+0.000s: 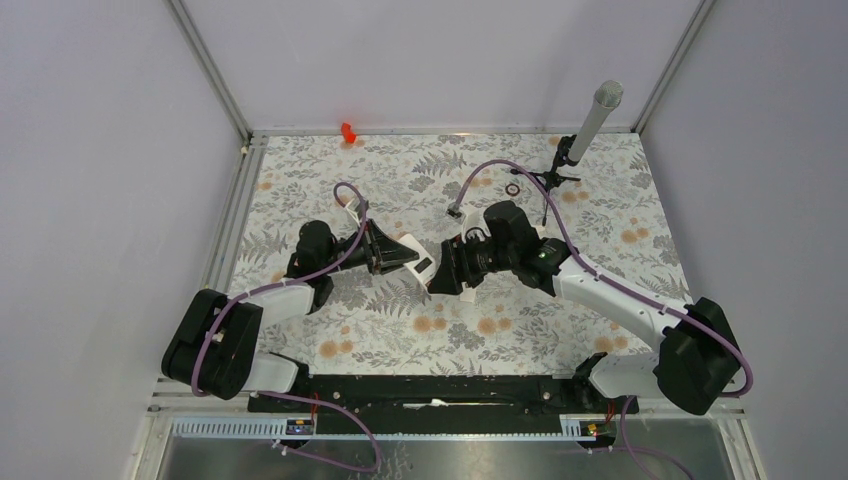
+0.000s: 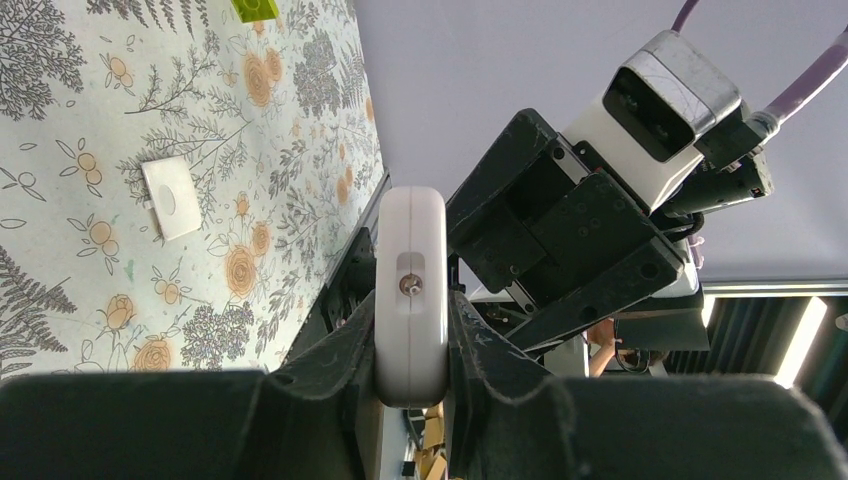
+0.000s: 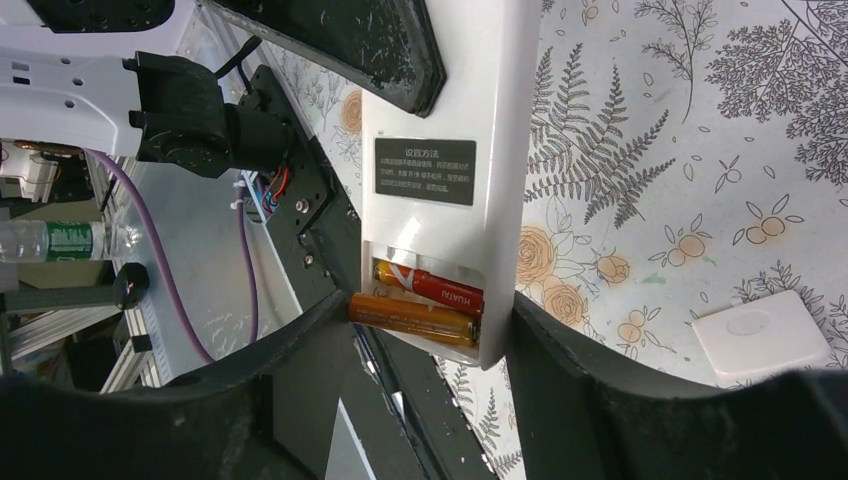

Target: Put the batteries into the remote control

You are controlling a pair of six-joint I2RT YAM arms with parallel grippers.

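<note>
The white remote control [image 3: 440, 120] is held in the air between both arms, its plain back with a dark label facing the right wrist camera. My left gripper [image 2: 410, 350] is shut on one end of the remote [image 2: 410, 290]. The battery bay at the other end is uncovered. One orange-red battery [image 3: 430, 287] lies in the bay. A second orange battery [image 3: 412, 318] lies beside it, one end sticking out past the remote's edge. My right gripper [image 3: 430, 330] is closing across this end, one finger beside the battery's protruding end and the other beside the remote's edge. In the top view both grippers meet at the remote [image 1: 425, 268].
The small white square cover [image 3: 760, 335] lies on the floral mat below, also in the left wrist view [image 2: 170, 197]. A yellow-green block [image 2: 255, 8] sits on the mat. A microphone stand [image 1: 590, 125], a small ring [image 1: 512, 189] and a red object [image 1: 347, 131] stand at the back.
</note>
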